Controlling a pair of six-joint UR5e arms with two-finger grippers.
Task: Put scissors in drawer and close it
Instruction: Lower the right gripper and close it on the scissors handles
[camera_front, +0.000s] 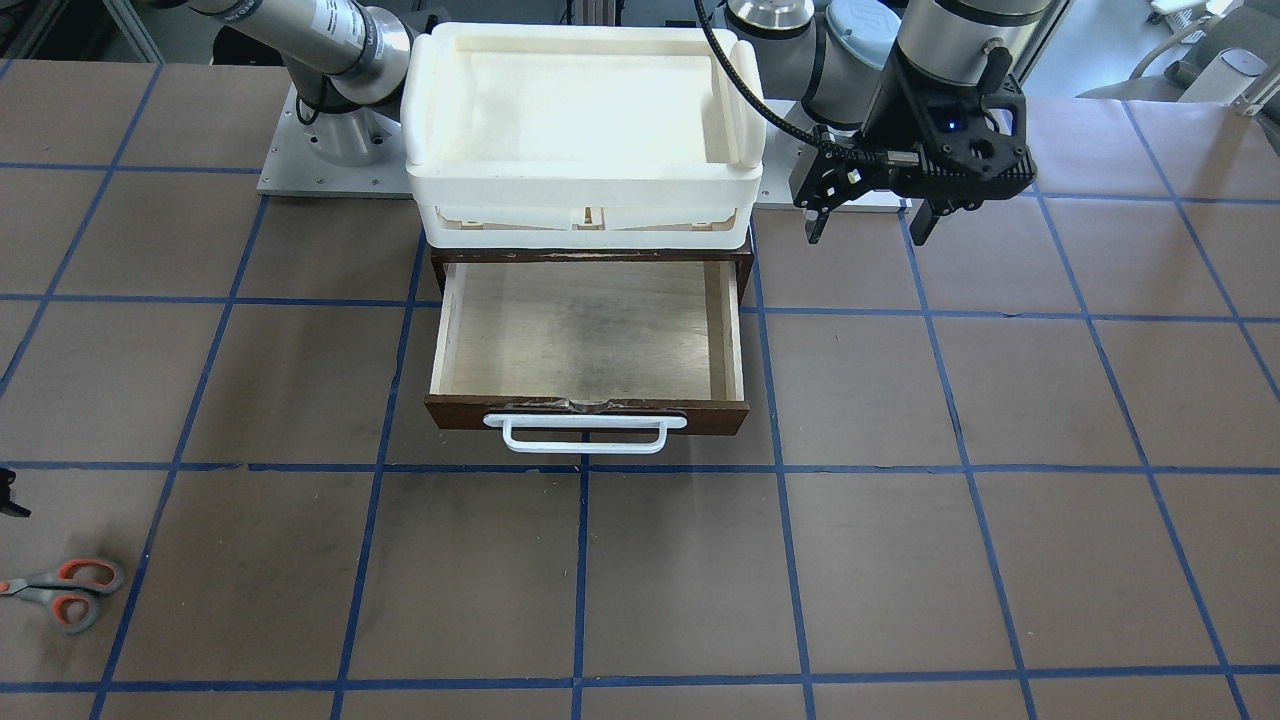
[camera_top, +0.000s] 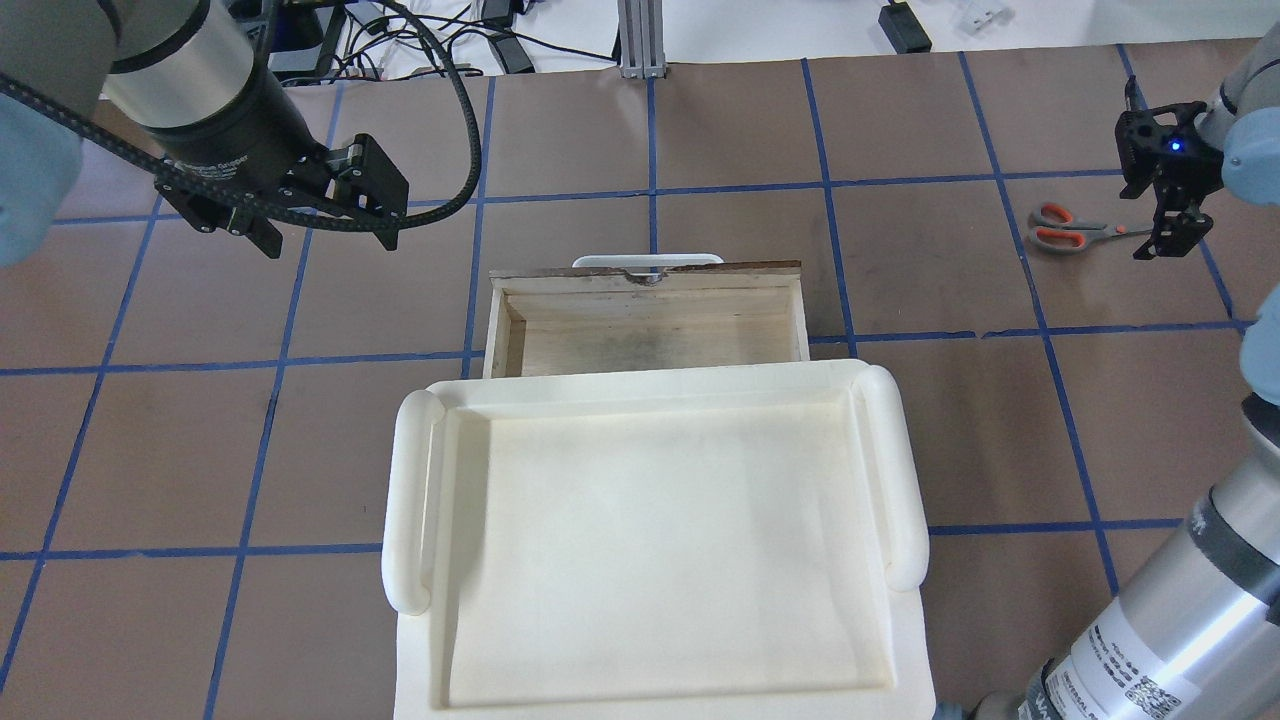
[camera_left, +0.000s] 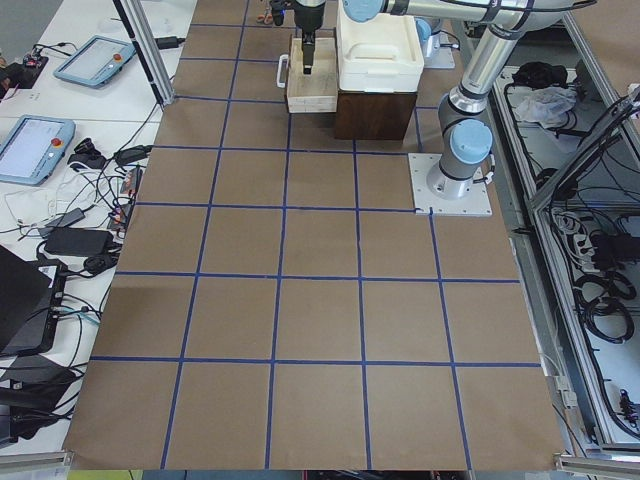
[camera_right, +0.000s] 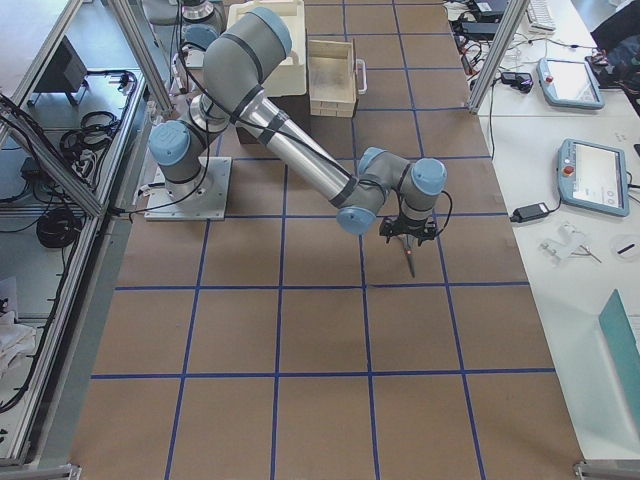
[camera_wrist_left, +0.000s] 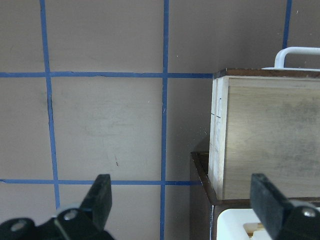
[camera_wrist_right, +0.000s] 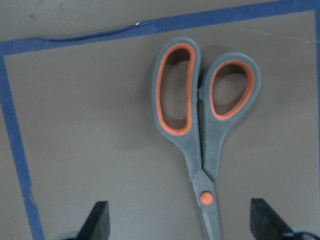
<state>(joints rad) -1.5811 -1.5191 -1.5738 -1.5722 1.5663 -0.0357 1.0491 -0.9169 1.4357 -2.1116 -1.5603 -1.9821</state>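
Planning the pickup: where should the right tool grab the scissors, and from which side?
Likely the narrow neck by the pivot, from straight above: the scissors lie flat and closed, and the open right tool flanks that part.

One camera sits across the bench (camera_front: 900, 560) from the robot and looks steeply down, with the robot's base at the top. Another looks down from behind the robot, over its shoulders. Both show the open drawer (camera_front: 590, 330). Two more look along the bench from far off, one at each end. One camera rides on each wrist, very close: the left sees the drawer's side, the right sees the scissors (camera_wrist_right: 202, 150).
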